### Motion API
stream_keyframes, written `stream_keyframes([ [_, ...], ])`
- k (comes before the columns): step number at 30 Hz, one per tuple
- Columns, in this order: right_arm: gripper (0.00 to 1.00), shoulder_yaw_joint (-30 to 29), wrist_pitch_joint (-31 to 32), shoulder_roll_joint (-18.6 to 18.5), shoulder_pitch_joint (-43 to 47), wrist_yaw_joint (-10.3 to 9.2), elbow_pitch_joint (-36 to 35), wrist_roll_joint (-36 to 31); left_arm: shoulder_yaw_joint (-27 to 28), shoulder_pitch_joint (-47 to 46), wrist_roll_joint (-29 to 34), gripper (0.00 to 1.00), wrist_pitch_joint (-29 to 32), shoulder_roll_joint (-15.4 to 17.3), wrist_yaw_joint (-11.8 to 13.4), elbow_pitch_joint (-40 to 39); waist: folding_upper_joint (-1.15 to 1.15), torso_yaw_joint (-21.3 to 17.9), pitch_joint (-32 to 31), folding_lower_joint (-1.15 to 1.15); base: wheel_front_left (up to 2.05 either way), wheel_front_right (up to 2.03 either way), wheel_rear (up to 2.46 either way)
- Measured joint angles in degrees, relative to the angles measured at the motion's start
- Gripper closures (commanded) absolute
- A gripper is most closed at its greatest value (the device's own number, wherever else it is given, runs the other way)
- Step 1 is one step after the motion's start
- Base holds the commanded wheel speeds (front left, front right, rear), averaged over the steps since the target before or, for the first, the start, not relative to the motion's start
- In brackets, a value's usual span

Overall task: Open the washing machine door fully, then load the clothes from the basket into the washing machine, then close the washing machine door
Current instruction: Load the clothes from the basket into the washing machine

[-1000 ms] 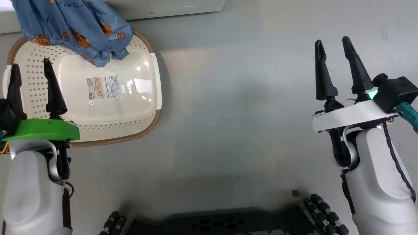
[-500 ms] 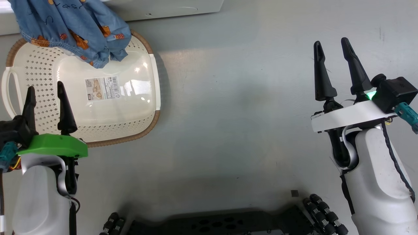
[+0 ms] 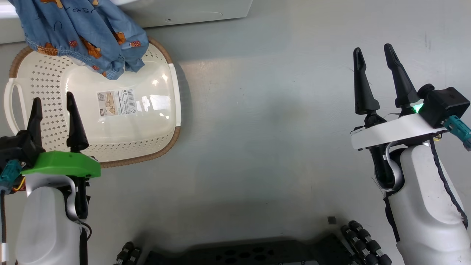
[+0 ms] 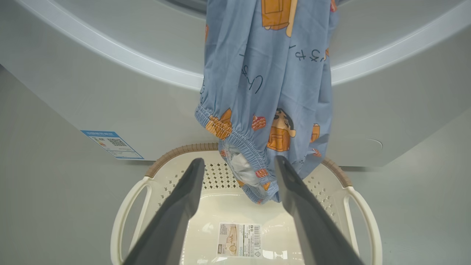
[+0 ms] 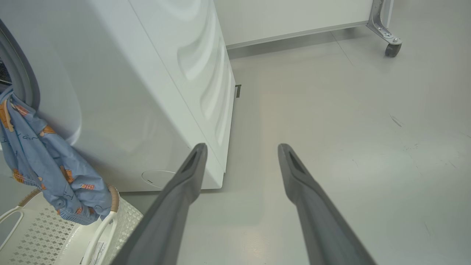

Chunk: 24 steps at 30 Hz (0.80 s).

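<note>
The left gripper (image 3: 53, 96) has drawn back a little toward the near rim of the basket (image 3: 162, 136). Its fingers are spread and hold nothing. The right gripper (image 3: 372, 48), also spread, hangs over the floor (image 3: 265, 110), well apart. The clothes (image 3: 81, 40) dangle from the opening of the washing machine (image 3: 191, 11), their hem over the basket's far rim. Loading looks unfinished, and I think that fabric would get trapped on closing.

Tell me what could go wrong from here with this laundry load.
1. The clothes hang out of the washer opening, down into the basket. Closing the door now would likely pinch them.
2. With so much fabric outside, they may slide back into the basket.
3. The open left gripper sits above the basket and could snag its wall or handle when reaching for the fabric.
</note>
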Motion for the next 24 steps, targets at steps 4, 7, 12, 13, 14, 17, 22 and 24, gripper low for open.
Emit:
stream_keyframes([
  [4, 0.00, 0.0, 0.0, 0.0, 0.0, 0.00, 0.0, 0.1, 0.0, 0.0, 0.1, 0.00, 0.0, 0.0, 0.0, -0.3, 0.00, 0.0, -0.2, 0.00, 0.00, 0.00, 0.00],
  [7, 0.00, -0.1, 0.0, -0.1, 0.0, 0.00, 0.0, 0.1, 0.1, 0.0, 0.2, 0.00, 0.0, -0.1, 0.0, -0.9, 0.00, 0.0, -0.3, 0.00, 0.00, 0.00, 0.00],
  [12, 0.00, -0.2, 0.0, -0.1, 0.0, 0.00, 0.0, 0.1, 0.2, 0.0, 0.4, 0.00, 0.0, -0.1, -0.4, -1.8, 0.00, 0.1, -0.5, 0.00, 0.00, 0.00, 0.00],
  [13, 0.00, -0.2, 0.0, -0.1, 0.0, 0.00, 0.0, 0.1, 0.2, 0.0, 0.4, 0.00, 0.0, -0.2, -0.4, -1.8, 0.00, 0.1, -0.5, 0.00, 0.00, 0.00, 0.00],
  [14, 0.00, -0.2, 0.0, -0.1, 0.0, 0.00, 0.0, 0.1, 0.2, 0.0, 0.4, 0.00, 0.0, -0.2, -0.4, -1.8, 0.00, 0.1, -0.6, 0.00, 0.00, 0.00, 0.00],
  [17, 0.00, -0.3, 0.0, -0.1, 0.0, 0.00, 0.0, 0.1, 0.3, 0.0, 0.4, 0.00, 0.0, -0.2, -0.4, -1.9, 0.00, 0.1, -0.7, 0.00, 0.00, 0.00, 0.00],
  [22, 0.00, -0.3, 0.0, -0.1, 0.0, 0.00, 0.0, 0.1, 0.3, 0.0, 0.4, 0.00, 0.0, -0.2, -0.5, -1.9, 0.00, 0.0, -0.7, 0.00, 0.00, 0.00, 0.00],
  [24, 0.00, -0.4, 0.0, -0.1, 0.0, 0.00, 0.0, 0.1, 0.2, 0.0, 0.4, 0.00, 0.0, -0.3, -0.5, -1.9, 0.00, 0.0, -0.6, 0.00, 0.00, 0.00, 0.00],
])
